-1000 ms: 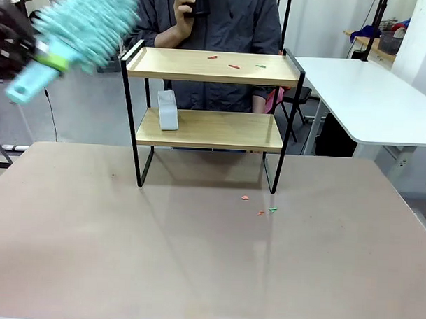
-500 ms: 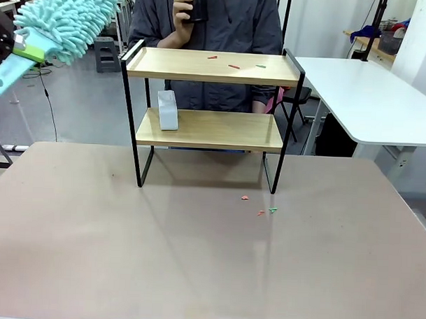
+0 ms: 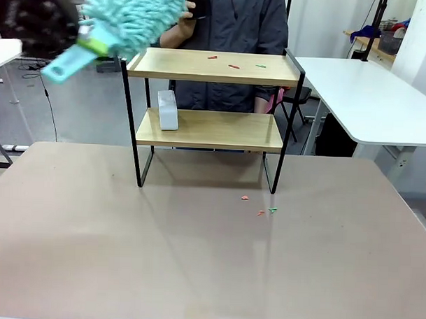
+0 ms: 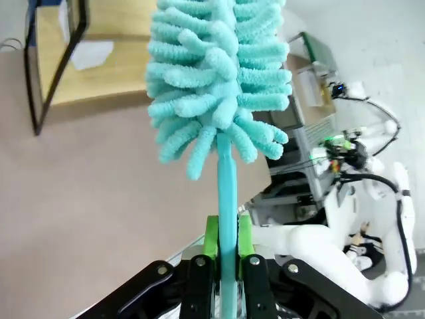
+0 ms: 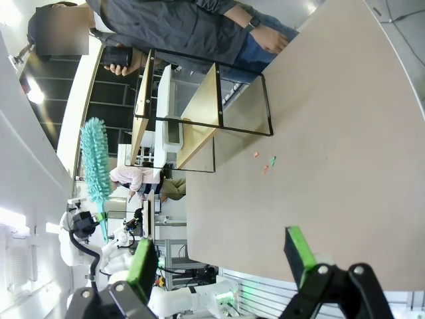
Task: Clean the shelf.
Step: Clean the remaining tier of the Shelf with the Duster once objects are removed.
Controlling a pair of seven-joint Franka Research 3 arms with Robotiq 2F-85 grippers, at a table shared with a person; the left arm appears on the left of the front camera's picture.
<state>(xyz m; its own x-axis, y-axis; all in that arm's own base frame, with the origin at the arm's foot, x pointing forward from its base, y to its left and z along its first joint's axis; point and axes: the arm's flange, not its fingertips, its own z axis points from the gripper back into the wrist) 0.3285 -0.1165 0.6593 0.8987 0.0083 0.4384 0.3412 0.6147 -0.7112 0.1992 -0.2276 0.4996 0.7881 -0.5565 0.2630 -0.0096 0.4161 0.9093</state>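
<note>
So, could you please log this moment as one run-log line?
left gripper: shut on duster above shelf's left end | right gripper: open, empty | scraps: top board, table

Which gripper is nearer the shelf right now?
Left. The left gripper, shut on the duster, is up high just left of the top of the shelf; the right gripper hangs open far back, a broad stretch of table between it and the shelf.

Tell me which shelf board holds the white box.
The lower board; the white box stands at its left end. The upper board carries small coloured scraps instead.
</note>
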